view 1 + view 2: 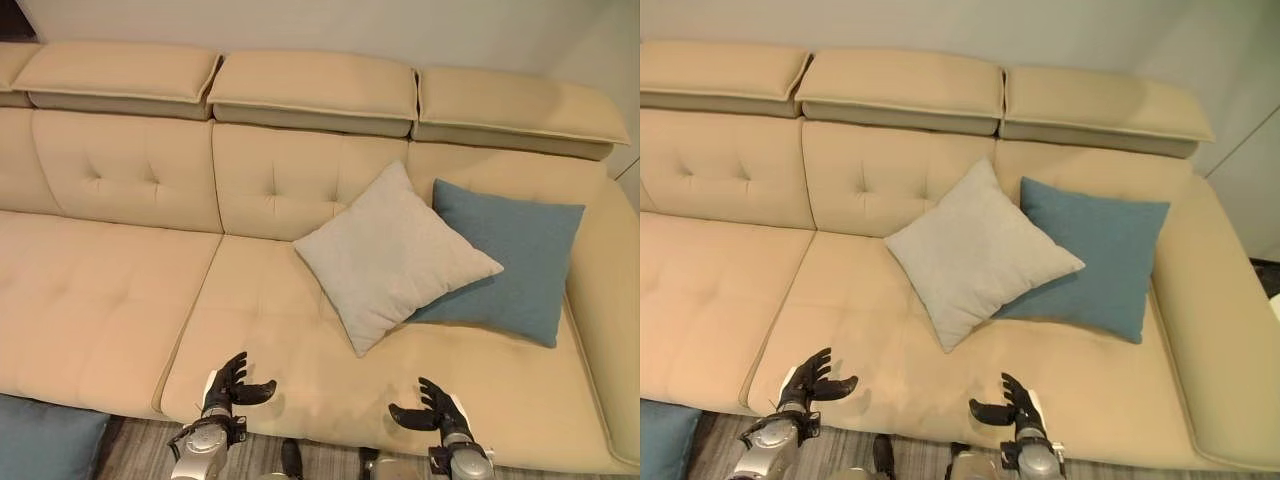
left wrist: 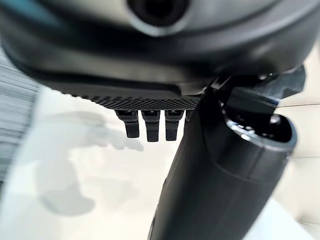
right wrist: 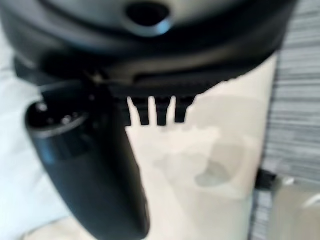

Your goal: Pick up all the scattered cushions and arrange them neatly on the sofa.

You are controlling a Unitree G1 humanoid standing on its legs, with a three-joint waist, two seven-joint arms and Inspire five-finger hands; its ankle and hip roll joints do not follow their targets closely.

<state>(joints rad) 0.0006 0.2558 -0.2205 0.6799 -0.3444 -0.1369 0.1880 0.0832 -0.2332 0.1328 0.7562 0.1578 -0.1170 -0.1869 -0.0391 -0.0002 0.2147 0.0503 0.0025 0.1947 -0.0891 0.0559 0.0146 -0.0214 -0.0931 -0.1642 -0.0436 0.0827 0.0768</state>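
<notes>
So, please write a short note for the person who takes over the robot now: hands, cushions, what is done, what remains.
Left hand: open, holding nothing, over the front edge of the sofa.
Right hand: open, holding nothing, also over the front edge.
So far: beige cushion and blue cushion lean against the backrest at the right end, the beige one overlapping the blue.
Left: another blue cushion lies on the floor at the lower left; the beige one on the sofa probably goes next.

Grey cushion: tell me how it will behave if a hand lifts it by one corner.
The grey cushion looks plump and soft, so it would probably sag and hang rather than stay flat. It leans on the sofa back and overlaps the blue cushion, so lifting it may nudge that one. Its woven fabric likely grips well.
</notes>
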